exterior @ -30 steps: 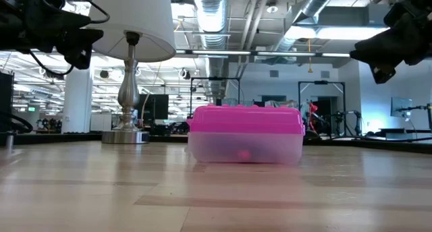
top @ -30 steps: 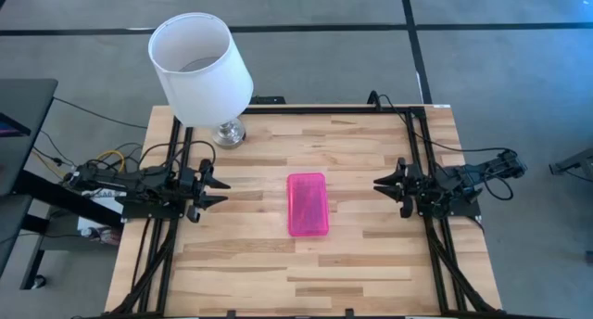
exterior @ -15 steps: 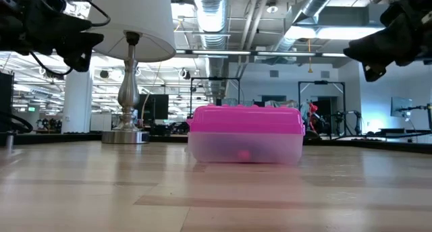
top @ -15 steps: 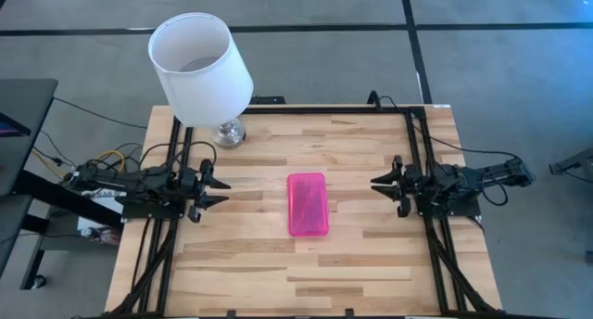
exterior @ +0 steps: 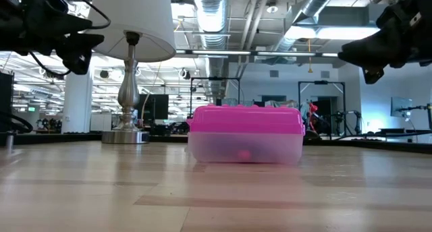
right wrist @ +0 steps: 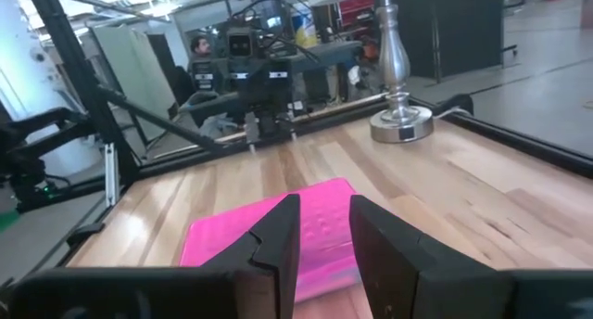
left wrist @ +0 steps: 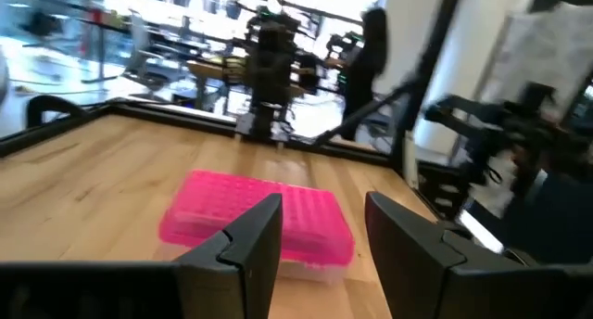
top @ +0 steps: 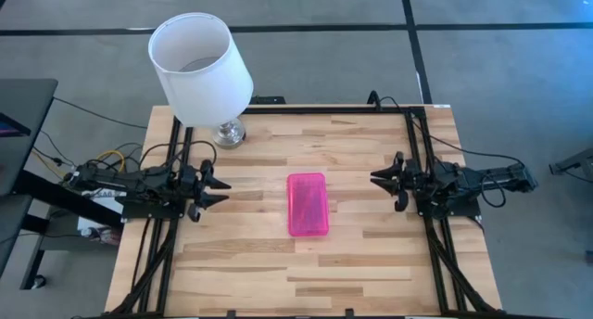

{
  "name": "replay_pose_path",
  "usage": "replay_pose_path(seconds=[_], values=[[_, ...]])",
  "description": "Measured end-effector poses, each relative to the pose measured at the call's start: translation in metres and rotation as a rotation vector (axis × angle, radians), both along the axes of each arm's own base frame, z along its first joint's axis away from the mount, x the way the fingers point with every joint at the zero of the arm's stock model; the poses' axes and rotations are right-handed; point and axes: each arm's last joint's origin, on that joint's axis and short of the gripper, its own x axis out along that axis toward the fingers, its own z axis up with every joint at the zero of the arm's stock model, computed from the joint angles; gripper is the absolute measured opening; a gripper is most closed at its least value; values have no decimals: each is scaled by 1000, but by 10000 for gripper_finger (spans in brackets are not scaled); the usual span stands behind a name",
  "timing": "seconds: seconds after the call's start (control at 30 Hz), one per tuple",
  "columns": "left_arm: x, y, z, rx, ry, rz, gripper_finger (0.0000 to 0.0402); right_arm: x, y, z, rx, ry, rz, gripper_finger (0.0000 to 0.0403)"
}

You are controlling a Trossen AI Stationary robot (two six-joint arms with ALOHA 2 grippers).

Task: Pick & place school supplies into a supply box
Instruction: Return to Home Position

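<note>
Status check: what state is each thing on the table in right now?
Pink-lidded clear plastic supply box: closed, flat in the middle of the wooden table.
Left gripper: open, empty, above the table's left edge.
Right gripper: open, empty, above the table's right edge.
White-shaded lamp on a metal stem: upright at the far left corner.

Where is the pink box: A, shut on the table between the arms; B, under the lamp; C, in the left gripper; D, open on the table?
A: the box lies shut on the table, apart from the left gripper and the right gripper.
</note>
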Motion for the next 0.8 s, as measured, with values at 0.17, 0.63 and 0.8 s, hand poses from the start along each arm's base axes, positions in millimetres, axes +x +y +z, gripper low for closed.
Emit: replay_pose_path(seconds=[0.17,0.63,0.8], values=[[0,3,1,-8,-15,102,151,0,1,-1,-43,11,22,91],[0,0,0,415,-33,23,151,0,6,-4,-308,40,224,91],[0,0,0,423,-34,7,151,0,6,-3,-315,39,221,91]])
